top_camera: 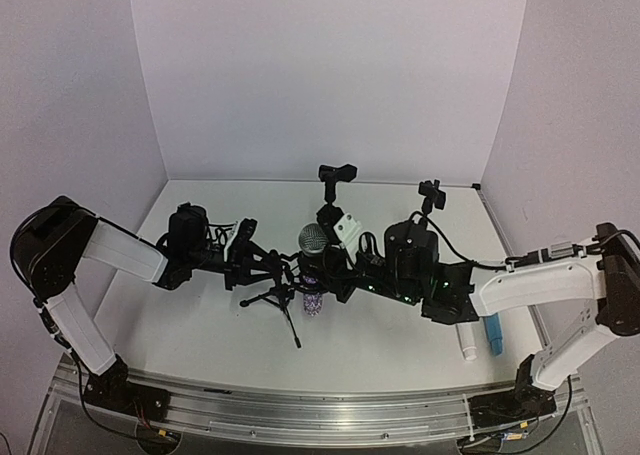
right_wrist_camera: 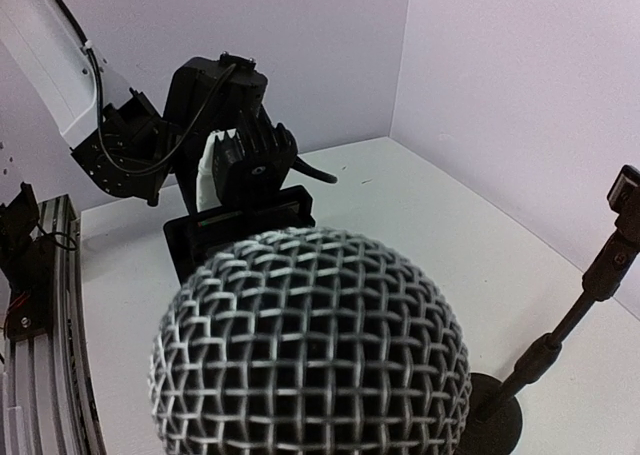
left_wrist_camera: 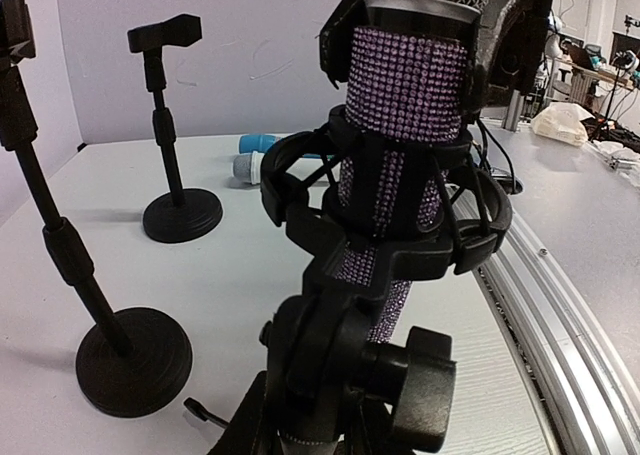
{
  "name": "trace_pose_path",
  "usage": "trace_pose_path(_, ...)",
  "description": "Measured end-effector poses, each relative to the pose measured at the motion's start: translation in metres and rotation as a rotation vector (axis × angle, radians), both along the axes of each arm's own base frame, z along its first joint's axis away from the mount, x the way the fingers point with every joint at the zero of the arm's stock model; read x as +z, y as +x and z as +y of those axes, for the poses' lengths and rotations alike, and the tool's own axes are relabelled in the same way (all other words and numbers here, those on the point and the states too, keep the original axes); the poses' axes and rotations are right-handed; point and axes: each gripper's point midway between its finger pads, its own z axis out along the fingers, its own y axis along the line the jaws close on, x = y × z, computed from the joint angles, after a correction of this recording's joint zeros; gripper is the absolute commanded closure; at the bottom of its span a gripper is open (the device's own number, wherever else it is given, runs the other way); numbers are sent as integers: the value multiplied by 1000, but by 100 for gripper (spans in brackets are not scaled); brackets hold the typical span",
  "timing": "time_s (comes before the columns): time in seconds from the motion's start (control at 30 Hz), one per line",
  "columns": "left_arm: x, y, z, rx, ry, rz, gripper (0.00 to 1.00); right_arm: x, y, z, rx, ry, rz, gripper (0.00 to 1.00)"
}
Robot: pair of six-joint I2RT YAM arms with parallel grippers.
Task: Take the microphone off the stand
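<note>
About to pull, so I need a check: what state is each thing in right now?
Microphone: seated in the shock mount, not yet lifted.
Shock mount: on the tripod stand, occupied.
Tripod stand: standing, legs spread.
Right pincer: closed on the microphone below its grille.
Left pincer: at the tripod stand's stem; grip not visible.
Two round-base stands: upright, clips empty.
White cylinder, blue cylinder: lying flat.

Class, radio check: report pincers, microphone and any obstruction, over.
Left pincer clamped on stand. Right pincer closed on microphone just below the grille. Microphone upright, seated in shock mount, not yet lifted. Two empty stands apart, not in the way.
</note>
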Motion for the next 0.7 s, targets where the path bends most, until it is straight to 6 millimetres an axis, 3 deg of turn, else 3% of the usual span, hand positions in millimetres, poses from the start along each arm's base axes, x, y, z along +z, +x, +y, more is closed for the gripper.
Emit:
trace_pose_path(0.53, 7, 1, -2, -10, 2, -30, 100, 16, 0, 2, 53, -39, -11, 96)
trace_pose_path(0.7, 7, 3, -1, -3, 9, -36, 100, 29, 2, 4, 71, 13, -34, 98)
